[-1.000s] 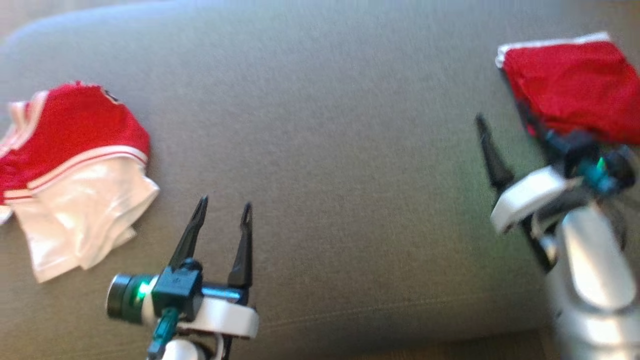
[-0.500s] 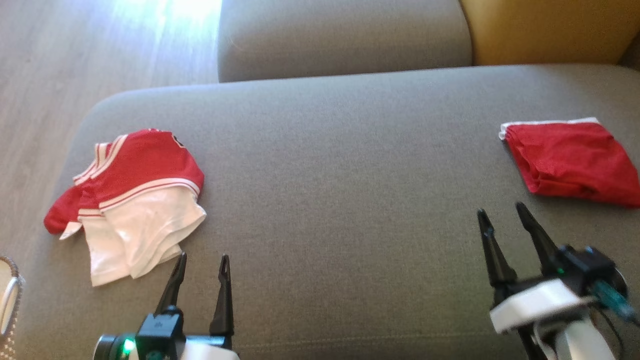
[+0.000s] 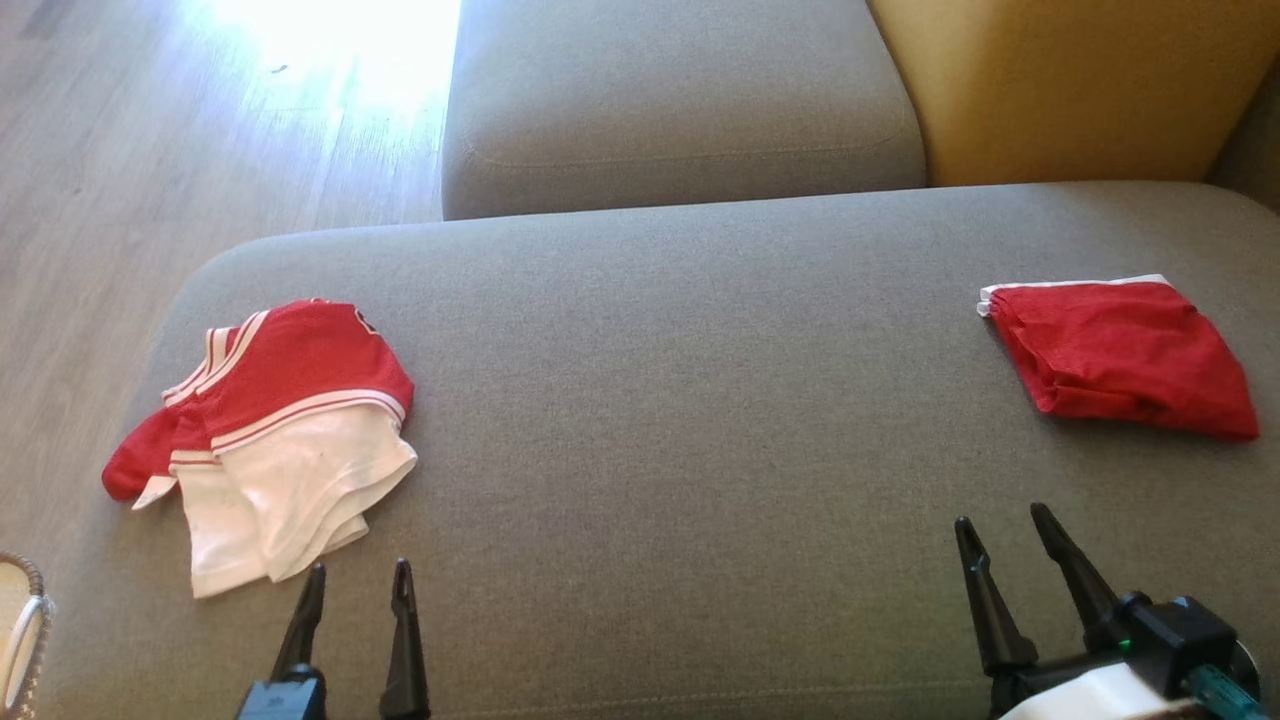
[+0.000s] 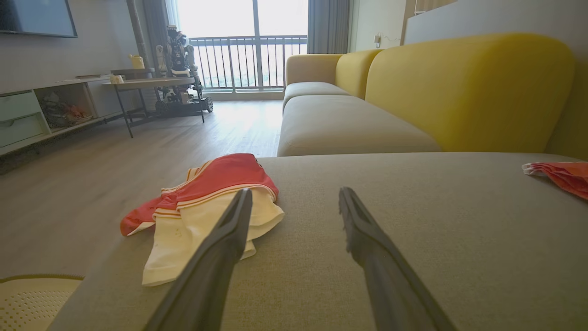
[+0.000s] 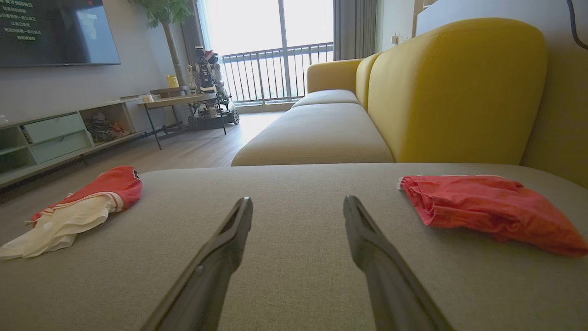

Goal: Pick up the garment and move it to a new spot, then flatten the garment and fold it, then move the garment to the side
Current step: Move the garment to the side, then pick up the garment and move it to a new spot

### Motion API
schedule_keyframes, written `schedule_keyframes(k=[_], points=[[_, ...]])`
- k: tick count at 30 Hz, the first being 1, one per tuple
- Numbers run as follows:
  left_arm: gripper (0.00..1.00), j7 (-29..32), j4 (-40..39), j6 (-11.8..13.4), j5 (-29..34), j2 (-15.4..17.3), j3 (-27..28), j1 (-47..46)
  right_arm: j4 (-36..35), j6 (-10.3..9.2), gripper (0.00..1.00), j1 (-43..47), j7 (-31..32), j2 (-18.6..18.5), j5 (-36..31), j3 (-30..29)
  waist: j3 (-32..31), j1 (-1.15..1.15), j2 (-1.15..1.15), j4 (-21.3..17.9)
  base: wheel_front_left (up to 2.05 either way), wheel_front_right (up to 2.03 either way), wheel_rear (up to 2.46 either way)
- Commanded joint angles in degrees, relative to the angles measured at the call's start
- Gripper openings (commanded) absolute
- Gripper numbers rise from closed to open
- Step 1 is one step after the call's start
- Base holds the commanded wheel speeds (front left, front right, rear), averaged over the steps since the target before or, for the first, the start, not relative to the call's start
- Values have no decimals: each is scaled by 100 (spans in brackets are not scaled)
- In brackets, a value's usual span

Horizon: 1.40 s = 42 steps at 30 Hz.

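Head view, reviewer's query: how far along does the task stand?

Inspector: One red garment [image 3: 1120, 360] lies folded into a compact wedge at the right end of the grey cushion [image 3: 680, 420], near the yellow backrest [image 3: 1060, 80]. It is judged folded and set aside, so that item looks complete. A red-and-white garment [image 3: 270, 440] lies rumpled at the left end, its layers bunched and uneven. It is judged not yet handled: pick-up, relocation, flattening, folding and setting aside are all outstanding for it.

Reviewer: State of the grippers?

Inspector: The left gripper [image 3: 360, 566] sits just beside the near edge of the red-and-white garment, fingers spread, grasping nothing. The right gripper [image 3: 1001, 515] sits near the red garment but apart from it, likewise spread and empty. Both wrist views confirm nothing is clamped between the fingers.

Reviewer: Count of items?

Inspector: Two garments, well apart at opposite ends of the cushion. Two grippers. One pale basket [image 3: 20, 630], partly visible at the lower left edge, contents not discernible.
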Motion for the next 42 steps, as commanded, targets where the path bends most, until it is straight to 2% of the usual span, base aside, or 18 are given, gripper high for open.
schedule_keyframes(k=[1,14,20,25,37,42], points=[[100,-29,-223,18,84,-64,209,-258,-202,-2,100,-160,-53,-38,-2,145,-2,1,0,-6,0,0,0],[100,-29,-216,-61,204,-90,288,-229,-191,-2,100,-140,-53,-38,77,103,-6,1,0,28,0,0,0],[100,-29,-184,-100,236,-94,289,-253,-188,-2,100,-127,-53,-38,91,101,5,1,0,160,0,0,0],[100,-29,-181,-102,283,-89,327,-257,-181,-2,100,-93,-53,-38,138,177,-43,1,0,490,0,0,0],[100,-29,-323,-148,319,26,440,-250,-190,-2,100,-40,-53,-38,307,276,-73,1,0,1640,0,0,0],[100,-29,-436,-149,300,65,506,-275,-186,-2,100,-25,-53,-38,337,286,-2,1,0,1998,0,0,0]])
